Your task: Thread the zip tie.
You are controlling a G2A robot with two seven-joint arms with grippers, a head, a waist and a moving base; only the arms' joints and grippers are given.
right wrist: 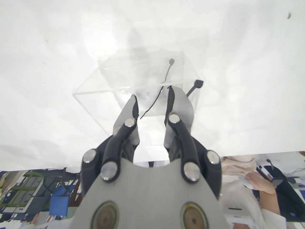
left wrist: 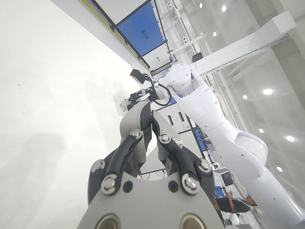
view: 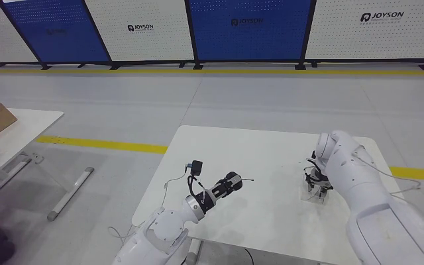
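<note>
You are holding the right pincer [right wrist: 152, 92], fingers apart, over the zip tie [right wrist: 167, 72] running lengthwise between them, while the left pincer [left wrist: 150, 113] is clamping a black strip [view: 248, 178].

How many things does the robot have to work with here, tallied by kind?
Box: 1
Zip ties: 3, two in the box, one apparently in the left gripper
Total: 4

You see black zip ties [right wrist: 168, 71] | clear box [right wrist: 95, 84] | white bench [view: 265, 146] | silver jaws with black ribbed pads [right wrist: 169, 101] | yellow floor stripe [view: 99, 143] | blue and white panels [view: 245, 40]
</note>
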